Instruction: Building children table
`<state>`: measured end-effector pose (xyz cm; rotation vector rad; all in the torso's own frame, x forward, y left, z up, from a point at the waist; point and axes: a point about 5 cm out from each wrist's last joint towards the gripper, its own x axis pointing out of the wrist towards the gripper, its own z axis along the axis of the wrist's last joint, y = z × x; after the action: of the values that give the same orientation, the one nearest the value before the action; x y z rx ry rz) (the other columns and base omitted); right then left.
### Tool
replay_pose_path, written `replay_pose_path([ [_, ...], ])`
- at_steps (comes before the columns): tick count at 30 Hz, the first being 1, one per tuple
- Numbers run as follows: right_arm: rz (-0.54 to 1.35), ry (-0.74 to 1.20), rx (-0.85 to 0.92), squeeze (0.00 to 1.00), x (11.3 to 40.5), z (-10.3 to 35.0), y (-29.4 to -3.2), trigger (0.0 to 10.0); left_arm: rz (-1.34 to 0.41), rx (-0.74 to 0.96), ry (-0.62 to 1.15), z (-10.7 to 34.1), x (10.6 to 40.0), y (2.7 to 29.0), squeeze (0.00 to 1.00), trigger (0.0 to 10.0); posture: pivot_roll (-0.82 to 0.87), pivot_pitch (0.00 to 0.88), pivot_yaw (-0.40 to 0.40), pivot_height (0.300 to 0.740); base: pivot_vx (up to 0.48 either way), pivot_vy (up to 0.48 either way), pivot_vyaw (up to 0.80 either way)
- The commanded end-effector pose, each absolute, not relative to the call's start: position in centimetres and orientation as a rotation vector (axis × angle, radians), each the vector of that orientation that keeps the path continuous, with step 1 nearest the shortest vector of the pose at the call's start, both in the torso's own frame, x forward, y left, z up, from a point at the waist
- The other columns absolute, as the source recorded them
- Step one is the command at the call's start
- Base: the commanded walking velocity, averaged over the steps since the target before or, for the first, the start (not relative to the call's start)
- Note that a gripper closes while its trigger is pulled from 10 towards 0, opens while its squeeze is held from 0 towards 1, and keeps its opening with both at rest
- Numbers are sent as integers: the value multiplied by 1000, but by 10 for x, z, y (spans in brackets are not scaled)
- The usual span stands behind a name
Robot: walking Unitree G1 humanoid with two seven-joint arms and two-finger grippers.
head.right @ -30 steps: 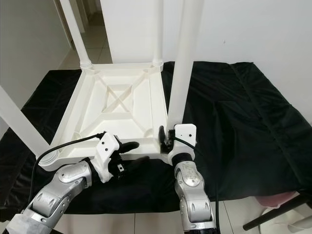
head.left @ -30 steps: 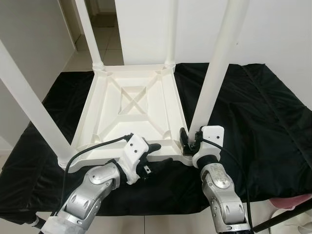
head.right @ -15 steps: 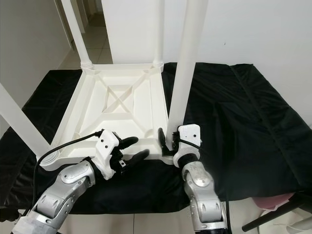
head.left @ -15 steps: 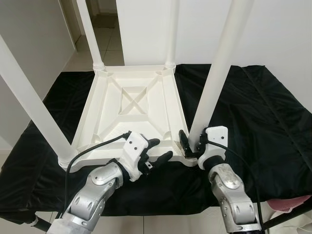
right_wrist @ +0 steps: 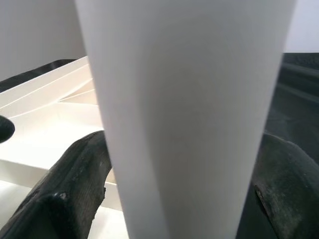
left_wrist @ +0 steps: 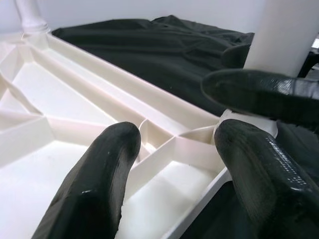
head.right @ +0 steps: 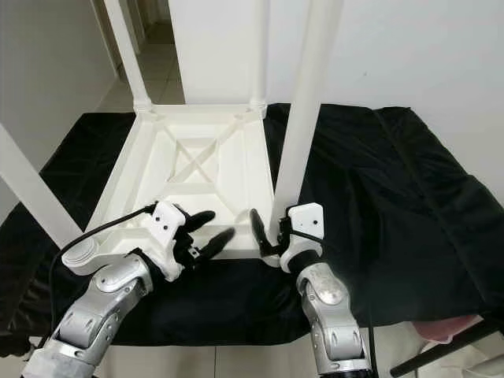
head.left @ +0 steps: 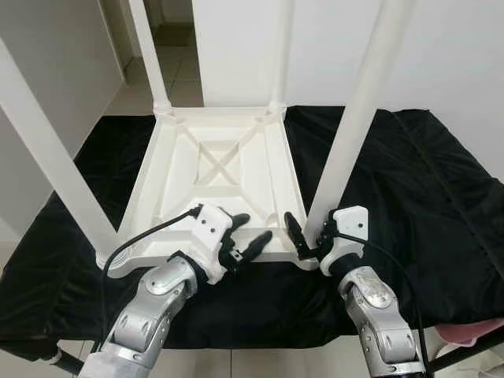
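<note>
The white plastic children's table point(head.left: 213, 177) lies upside down on a black cloth point(head.left: 409, 181), its ribbed underside facing up and four legs standing up from the corners. That placement probably serves the assembly: with the top flat on the cloth, each leg can be pushed down into its corner socket.

The near right leg point(head.left: 354, 126) is the one in hand. The right gripper point(head.left: 309, 239) sits at its base, one black finger on each side of the leg just above the socket. The right wrist view shows the white column between the two fingers point(right_wrist: 65, 199), which look pressed to its sides, so the gripper appears clamped on the leg, likely to steady or seat it.

The left gripper point(head.left: 246, 235) reaches over the near edge of the table, just beside that same corner. Its fingers are spread apart with nothing between them. The left wrist view adds what the head views cannot: the fingers point(left_wrist: 94, 184) hover over the ribbed pockets next to the corner socket, and a finger of the other gripper crosses in front of the leg's base. This hand seems placed to brace the tabletop.

The other three legs already stand in their corners, so the build looks nearly done.
</note>
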<state>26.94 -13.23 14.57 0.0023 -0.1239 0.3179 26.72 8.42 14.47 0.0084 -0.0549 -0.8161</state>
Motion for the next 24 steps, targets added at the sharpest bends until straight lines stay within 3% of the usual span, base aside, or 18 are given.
replay_pose_path([
  [1, 333, -117, 22, 0, 268, 142, -128, 10000, -792, 11, -20, 140, 263, 85, 0, 10000, -77, 28, 33, 740, 0, 0, 0],
  [5, 342, -111, 30, 0, 265, 140, -124, 10000, -781, 7, 55, 133, 256, 85, 0, 10000, -69, 32, 35, 740, 0, 0, 0],
  [24, 342, -92, 19, 0, 253, 136, -129, 10000, -742, 31, 90, 141, 256, 91, 0, 10000, -21, 65, 65, 740, 0, 0, 0],
])
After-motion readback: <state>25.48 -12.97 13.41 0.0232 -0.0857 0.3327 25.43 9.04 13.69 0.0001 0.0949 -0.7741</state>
